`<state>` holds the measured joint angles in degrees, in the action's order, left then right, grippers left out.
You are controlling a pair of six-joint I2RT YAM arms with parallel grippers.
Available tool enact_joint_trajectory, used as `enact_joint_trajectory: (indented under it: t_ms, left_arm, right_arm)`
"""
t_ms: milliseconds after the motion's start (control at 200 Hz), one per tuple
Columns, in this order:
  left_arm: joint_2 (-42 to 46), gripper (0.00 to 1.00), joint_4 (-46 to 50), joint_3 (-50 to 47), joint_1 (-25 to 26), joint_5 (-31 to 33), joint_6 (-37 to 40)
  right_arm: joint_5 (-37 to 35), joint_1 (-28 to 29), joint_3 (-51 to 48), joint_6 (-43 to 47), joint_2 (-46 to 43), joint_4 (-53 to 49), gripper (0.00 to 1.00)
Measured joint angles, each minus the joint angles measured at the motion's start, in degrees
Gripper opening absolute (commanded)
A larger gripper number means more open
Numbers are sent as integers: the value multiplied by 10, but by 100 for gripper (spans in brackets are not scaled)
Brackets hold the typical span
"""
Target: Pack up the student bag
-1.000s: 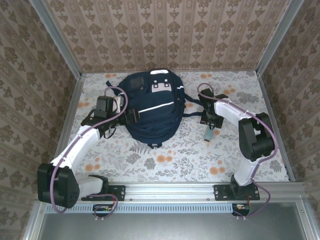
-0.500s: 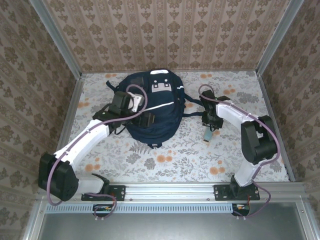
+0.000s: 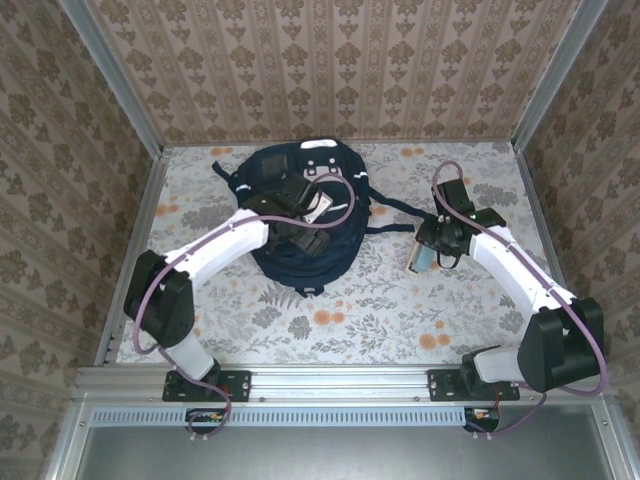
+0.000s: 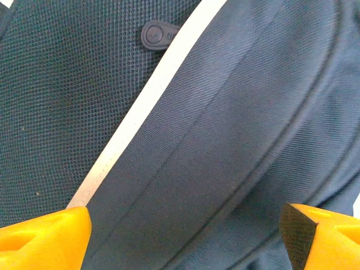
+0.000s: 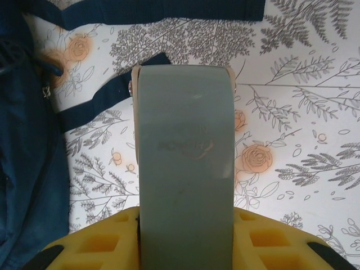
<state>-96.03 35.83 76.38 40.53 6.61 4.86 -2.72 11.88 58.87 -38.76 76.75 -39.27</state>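
I count one student bag [image 3: 285, 170] on the floral worktop [image 3: 400, 320], and it lies flat directly beneath my left claw [image 3: 306, 238]. That claw hangs low over the navy fabric with its jaws spread wide and nothing between them. On the left wrist feed, two orange fingertips [image 4: 45, 236] sit far apart at the bottom corners. One white stripe [image 4: 146, 107] runs diagonally above them, with one small round dark tab [image 4: 157, 35] beside its upper end.

My right claw [image 3: 432, 248] is well off to the right of the bag and is clamped on one flat grey-blue case [image 5: 185, 169]. The case sticks straight out ahead of the claw, with a yellow pad [image 5: 95, 242] pressed against each long side. Two dark straps [image 3: 388, 206] trail from the bag across the worktop toward that claw, and they end just beyond the far end of the case.
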Motion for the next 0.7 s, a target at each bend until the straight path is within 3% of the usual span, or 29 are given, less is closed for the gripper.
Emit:
enact_joint_trajectory:
  t_ms: [355,560,700]
  left_arm:
    - [-55,83,75,75,0,68,43]
    - [-55,82,110,105,-5,70,75]
    - [-55,74,122,122,-11,69,88]
  right_arm:
    - [19,0,-20,-3,-6,2,34]
    - [22,2,-20,-7,-7,5,34]
    - [24,7,-20,-10,-7,5,34]
